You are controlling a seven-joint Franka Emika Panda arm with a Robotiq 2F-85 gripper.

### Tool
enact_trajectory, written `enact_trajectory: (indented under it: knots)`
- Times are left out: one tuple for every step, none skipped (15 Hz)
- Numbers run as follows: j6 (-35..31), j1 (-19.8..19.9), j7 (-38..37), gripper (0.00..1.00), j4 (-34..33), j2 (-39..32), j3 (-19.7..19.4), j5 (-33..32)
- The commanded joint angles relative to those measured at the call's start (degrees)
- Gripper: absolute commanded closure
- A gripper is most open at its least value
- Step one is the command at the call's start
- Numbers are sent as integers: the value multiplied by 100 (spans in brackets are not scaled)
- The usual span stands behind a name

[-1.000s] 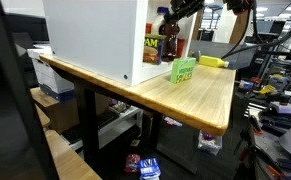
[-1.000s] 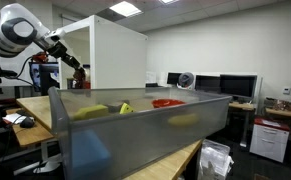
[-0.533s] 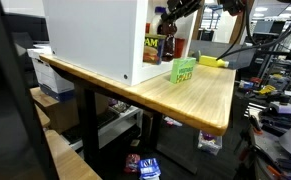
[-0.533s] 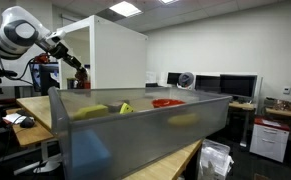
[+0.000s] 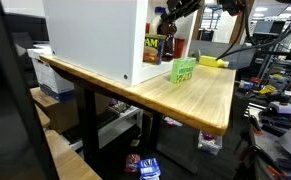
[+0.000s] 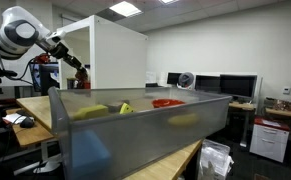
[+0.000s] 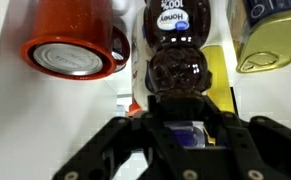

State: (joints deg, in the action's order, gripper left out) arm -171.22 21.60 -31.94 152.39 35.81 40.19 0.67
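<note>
The gripper (image 7: 177, 102) has its jaws about half closed, and they appear to clamp the dark honey bottle (image 7: 175, 68), which fills the gap between the fingers. The bottle's label reads "Honey 100%" in the wrist view. A red cup (image 7: 75, 45) stands just beside the bottle on one side and a yellow tin (image 7: 270, 35) on the other. In an exterior view the bottle (image 5: 168, 45) stands in the open face of the white cabinet (image 5: 95, 35) on the bench (image 5: 200, 95). A green box (image 5: 183, 70) lies near the bench's middle, its writing too small to read.
</note>
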Motion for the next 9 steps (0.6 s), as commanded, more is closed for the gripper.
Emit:
enact_trajectory:
  knots:
    - [-243,311,-172,80,-83,-16,178,-86]
    - [-249,368,-185,80,-100,-17,225,-91]
    - [-253,401,-184,80,-109,-22,257,-86]
    - [-254,418,-173,80,-116,-20,277,-78]
    - [-244,425,-157,80,-120,-19,293,-73]
    - [-239,431,-139,80,-118,-13,309,-73]
    - [-220,414,-120,30,-112,-11,309,-66]
    - [-203,393,-107,30,-112,-11,299,-54]
    - [-159,335,-71,27,-119,-21,252,-31]
